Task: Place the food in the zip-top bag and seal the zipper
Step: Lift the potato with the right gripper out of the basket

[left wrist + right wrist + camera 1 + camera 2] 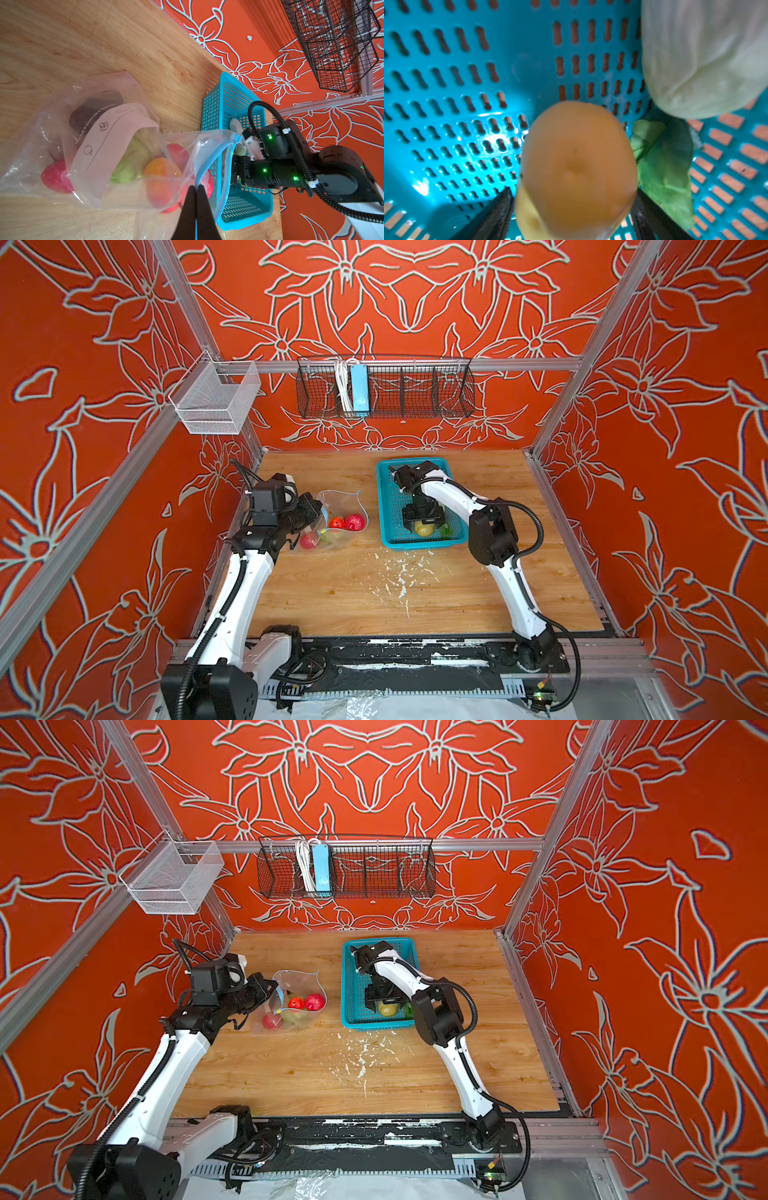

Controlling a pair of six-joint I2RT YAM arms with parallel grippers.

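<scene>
Left gripper (196,188): fingers pressed together on the thin light-blue zipper strip (216,155) at the mouth of the clear floppy plastic zip-top bag (338,499). The bag lies on the wooden table (332,593) at 9 o'clock of the teal perforated plastic basket (384,506), mouth gaping, with a red toy strawberry (354,522) and a green toy cabbage (128,166) inside. Right gripper (573,190): down in the basket, jaws wide apart either side of an orange-yellow rounded toy fruit (577,158); contact not discernible, view blurred.
</scene>
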